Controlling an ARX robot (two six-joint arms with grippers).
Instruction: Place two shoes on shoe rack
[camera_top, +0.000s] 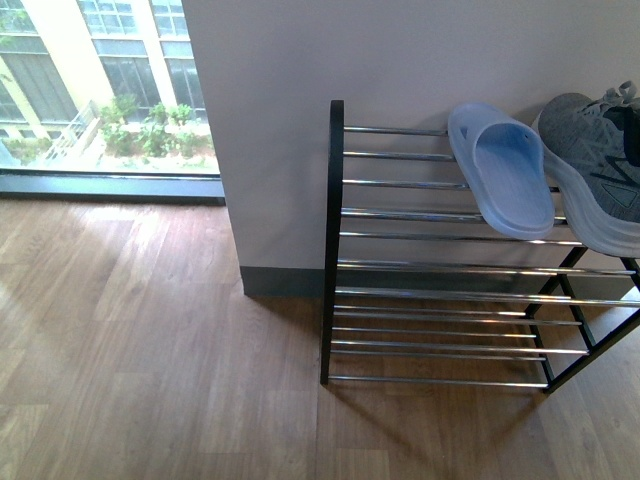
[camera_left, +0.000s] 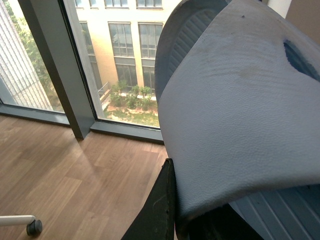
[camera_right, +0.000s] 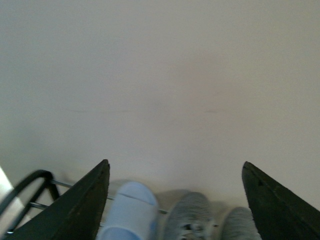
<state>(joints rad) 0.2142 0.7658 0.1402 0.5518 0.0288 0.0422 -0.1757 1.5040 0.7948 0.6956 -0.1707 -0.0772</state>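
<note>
Floorboards (camera_top: 150, 350) of bare wood fill the near ground of the front view, offering open room ahead of and to the left of the shoe rack (camera_top: 332, 240). Neither arm appears in that view. The rack stands against the pale wall (camera_top: 300, 80), its black left upright forming the nearest edge; the lower tiers of chrome bars carry nothing visible. On the top tier a light blue slide sandal (camera_top: 500, 170) lies sole-down across the bars, heel toward the front edge, just beside a grey knit sneaker (camera_top: 590, 150) at the right frame edge. The right wrist view shows a second grey sneaker (camera_right: 240, 222) beyond the first, so both shoes appear to be racked already. The right claw (camera_right: 175, 200) is spread wide and holds nothing, raised above the top tier facing the wall. The left claw (camera_left: 175, 220) appears clamped on another light blue sandal (camera_left: 240, 115), held aloft near the window (camera_left: 125, 60), probably for placing beside its mate.
</note>
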